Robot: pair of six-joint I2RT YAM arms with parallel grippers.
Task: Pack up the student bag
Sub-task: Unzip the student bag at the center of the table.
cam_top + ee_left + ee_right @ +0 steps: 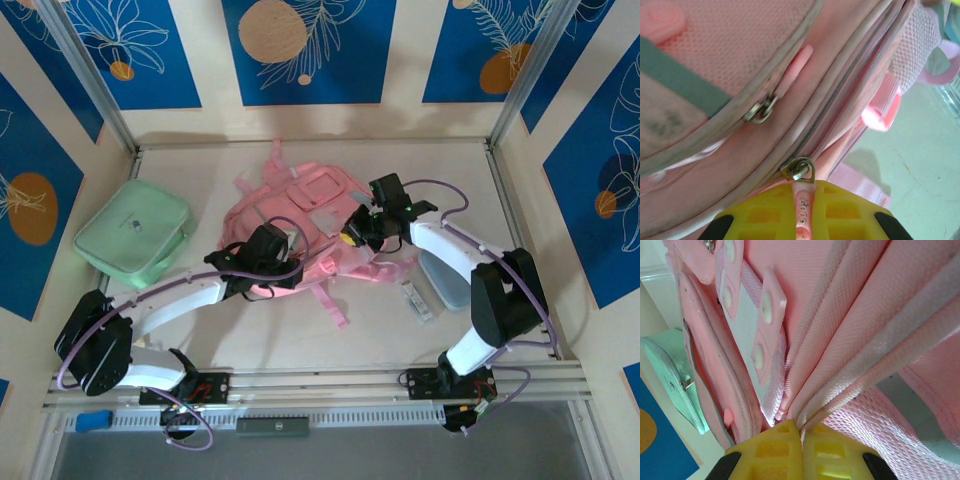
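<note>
Left gripper (802,212) is pinched shut on the pink zip pull (803,197) of the student bag (300,205), right beside its metal slider (798,169). Right gripper (801,442) is clamped tight on a fold of pink fabric at the bag's right side. Bag lies in the middle of the table (380,330), between both grippers, a mint-green case (135,232) well to its left

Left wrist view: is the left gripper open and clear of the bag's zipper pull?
No, the left gripper is shut on the pink zipper pull just below its metal slider.
</note>
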